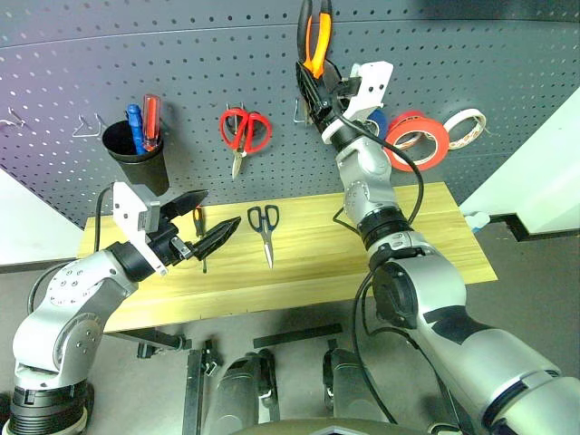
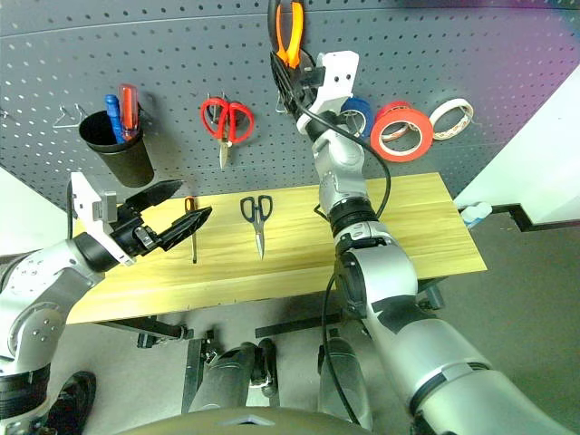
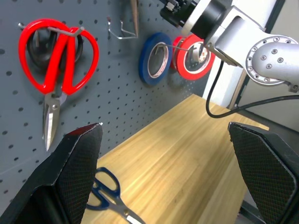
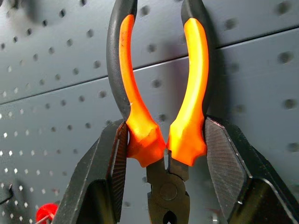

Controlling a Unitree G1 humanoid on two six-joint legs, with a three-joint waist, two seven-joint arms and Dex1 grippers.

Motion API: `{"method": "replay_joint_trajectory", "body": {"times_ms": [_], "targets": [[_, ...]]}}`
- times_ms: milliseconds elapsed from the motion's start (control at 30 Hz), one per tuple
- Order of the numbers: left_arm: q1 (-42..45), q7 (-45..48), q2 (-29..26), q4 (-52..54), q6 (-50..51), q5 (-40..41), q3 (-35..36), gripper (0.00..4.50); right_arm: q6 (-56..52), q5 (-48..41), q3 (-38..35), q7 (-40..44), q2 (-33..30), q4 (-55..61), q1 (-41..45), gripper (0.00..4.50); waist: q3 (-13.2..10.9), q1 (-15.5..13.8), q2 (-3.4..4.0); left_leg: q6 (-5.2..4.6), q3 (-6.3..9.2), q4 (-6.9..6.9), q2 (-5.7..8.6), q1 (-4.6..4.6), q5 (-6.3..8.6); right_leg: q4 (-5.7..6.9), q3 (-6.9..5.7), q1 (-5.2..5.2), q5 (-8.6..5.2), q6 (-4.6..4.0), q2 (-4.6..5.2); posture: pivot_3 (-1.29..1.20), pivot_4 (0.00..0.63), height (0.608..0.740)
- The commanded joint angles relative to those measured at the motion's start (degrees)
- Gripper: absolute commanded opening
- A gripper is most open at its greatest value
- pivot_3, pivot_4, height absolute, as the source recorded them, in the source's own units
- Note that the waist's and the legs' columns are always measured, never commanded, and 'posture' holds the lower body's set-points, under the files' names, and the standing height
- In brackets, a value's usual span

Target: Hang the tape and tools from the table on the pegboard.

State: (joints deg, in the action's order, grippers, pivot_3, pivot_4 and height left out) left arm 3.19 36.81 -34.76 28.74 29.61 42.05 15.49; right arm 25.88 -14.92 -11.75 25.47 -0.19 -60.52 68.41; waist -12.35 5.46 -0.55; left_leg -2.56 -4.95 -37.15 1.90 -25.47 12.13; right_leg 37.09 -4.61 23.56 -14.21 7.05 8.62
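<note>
1. Right gripper (image 4: 163,154) has its fingers clamped on the pliers (image 1: 314,41), pinching the orange grips just above the pivot, handles pointing up against the pegboard (image 1: 199,72).
2. Left gripper (image 1: 201,227) is spread wide and holding nothing, hovering over the table (image 1: 435,236).
3. Pliers look stiff and fairly heavy up front, and the rubbery grips shouldn't slip. You're holding low, so the handle loop is free for a hook.
4. Scissors (image 1: 265,228) and screwdriver (image 1: 200,237) lie on the table: light, rigid, thin. I'd pinch across the handles.
5. Tape (image 1: 415,140) is already hanging on the pegboard.
6. No brands or writing you can read anywhere.
</note>
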Motion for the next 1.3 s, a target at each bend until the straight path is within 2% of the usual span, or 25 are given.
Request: {"method": "replay_joint_trajectory", "body": {"times_ms": [33, 600, 767, 1000, 1300], "targets": [[-0.72, -0.54, -0.71, 3.28, 0.34, 1.71, 2.13, 4.50, 4.01, 1.27, 0.34, -1.98, 0.16, 3.15, 2.47, 2.10, 0.00, -0.05, 0.00, 0.00, 0.00, 0.00, 0.00, 0.00, 0.00, 0.00, 0.00, 0.00, 0.00, 0.00, 0.00, -0.05, 0.129, 0.740], [-6.13, -3.75, -3.46, 8.93, 4.27, 6.19, 7.95, 4.50, 9.63, 2.83, 0.42, -6.86, 2.72, 0.72, 4.07, 2.10, -0.10, -0.25, 0.15, 0.04, 0.01, 0.09, -0.13, 0.03, -0.01, 0.00, 0.01, 0.07, -0.09, -0.18, -0.05, 0.02, 0.183, 0.740], [-7.34, -5.00, -3.90, 10.30, 4.94, 7.52, 9.50, 4.50, 10.90, 4.22, 0.79, -8.50, 3.12, -2.79, 5.02, 2.10, -0.13, -1.46, 0.18, 0.05, 0.00, 0.14, -0.16, 0.06, 0.00, -0.01, 0.01, 0.26, -0.13, -0.25, -0.07, 0.04, 0.196, 0.740], [-8.34, -6.06, -4.37, 11.47, 5.36, 8.73, 10.22, 4.50, 12.25, 7.05, 1.33, -11.34, 2.10, -6.74, 5.60, 2.10, -0.24, -2.44, 0.24, 0.11, 0.00, 0.22, -0.19, 0.05, -0.03, -0.02, 0.01, 0.38, -0.17, -0.36, -0.07, 0.06, 0.207, 0.740], [-8.50, -6.33, -5.25, 11.47, 5.82, 10.08, 10.64, 4.50, 14.46, 8.84, 1.46, -13.62, 0.59, -6.15, 6.98, 2.10, -0.32, -3.00, 0.32, 0.14, 0.00, 0.27, -0.21, 0.03, -0.05, -0.02, 0.01, 0.44, -0.18, -0.40, -0.08, 0.05, 0.208, 0.740]]}}
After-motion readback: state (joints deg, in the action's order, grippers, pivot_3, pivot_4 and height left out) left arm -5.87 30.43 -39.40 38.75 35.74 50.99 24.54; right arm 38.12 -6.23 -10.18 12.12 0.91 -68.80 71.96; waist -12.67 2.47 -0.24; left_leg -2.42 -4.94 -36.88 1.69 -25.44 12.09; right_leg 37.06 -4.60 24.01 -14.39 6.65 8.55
